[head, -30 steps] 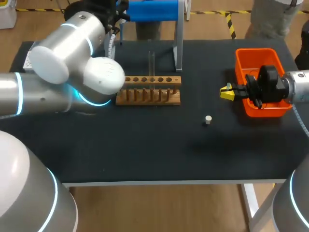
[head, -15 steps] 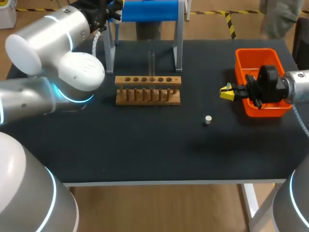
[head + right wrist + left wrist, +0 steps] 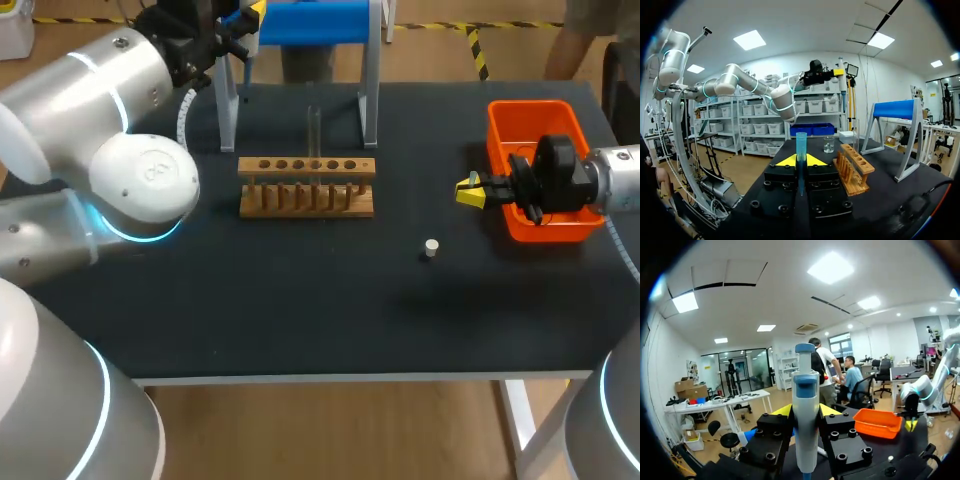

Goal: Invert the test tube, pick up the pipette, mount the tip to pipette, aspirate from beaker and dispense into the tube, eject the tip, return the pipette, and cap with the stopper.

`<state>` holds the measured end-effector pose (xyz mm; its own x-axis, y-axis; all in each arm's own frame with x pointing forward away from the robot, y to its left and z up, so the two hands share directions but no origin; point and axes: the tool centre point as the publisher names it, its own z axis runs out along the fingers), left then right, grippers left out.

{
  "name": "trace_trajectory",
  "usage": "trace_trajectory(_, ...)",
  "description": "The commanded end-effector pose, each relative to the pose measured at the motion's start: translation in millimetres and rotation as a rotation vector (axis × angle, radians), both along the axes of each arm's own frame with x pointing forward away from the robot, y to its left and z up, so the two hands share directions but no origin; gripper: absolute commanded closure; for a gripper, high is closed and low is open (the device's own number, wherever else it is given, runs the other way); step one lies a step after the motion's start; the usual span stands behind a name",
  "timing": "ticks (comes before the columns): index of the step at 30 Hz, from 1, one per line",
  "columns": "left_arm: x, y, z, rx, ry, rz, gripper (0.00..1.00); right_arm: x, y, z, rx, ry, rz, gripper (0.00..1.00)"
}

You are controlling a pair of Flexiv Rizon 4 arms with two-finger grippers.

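on the table [image 3: 300, 320] the tube [image 3: 313, 125] stands upright in the rack [image 3: 306, 190] near its far edge. my left gripper [image 3: 806, 411] clamps the pipette [image 3: 805, 385], my right gripper [image 3: 800, 161] the tip [image 3: 800, 142]; mounting, filling and capping remain.

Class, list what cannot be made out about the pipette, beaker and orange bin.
Left wrist view: the pipette loses its lower end past the edge.
Right wrist view: the beaker is too small to judge any liquid.
Head view: the right gripper hides part of the orange bin.
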<state>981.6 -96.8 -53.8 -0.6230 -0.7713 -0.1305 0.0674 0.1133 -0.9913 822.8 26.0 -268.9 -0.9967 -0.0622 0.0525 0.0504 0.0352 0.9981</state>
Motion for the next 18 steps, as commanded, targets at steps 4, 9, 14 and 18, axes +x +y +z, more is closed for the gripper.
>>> trace_trajectory(4, -42.8, 2.5, 14.7, -0.008, 0.021, -0.338, 1.00, -1.0, -0.6, 0.7, -0.003, -0.001, -0.001, 1.00)
trace_trajectory(9, -63.4, -13.7, 28.1, -0.022, 0.021, -0.453, 1.00, -1.0, -0.6, 0.7, -0.003, -0.001, -0.001, 1.00)
trace_trajectory(14, -79.3, -33.4, 37.3, -0.040, 0.038, -0.560, 1.00, -1.0, -0.6, 0.7, -0.003, -0.001, -0.001, 1.00)
trace_trajectory(18, -91.5, -50.8, 43.1, -0.056, 0.049, -0.625, 1.00, -1.0, -0.6, 0.7, -0.003, -0.001, -0.001, 1.00)
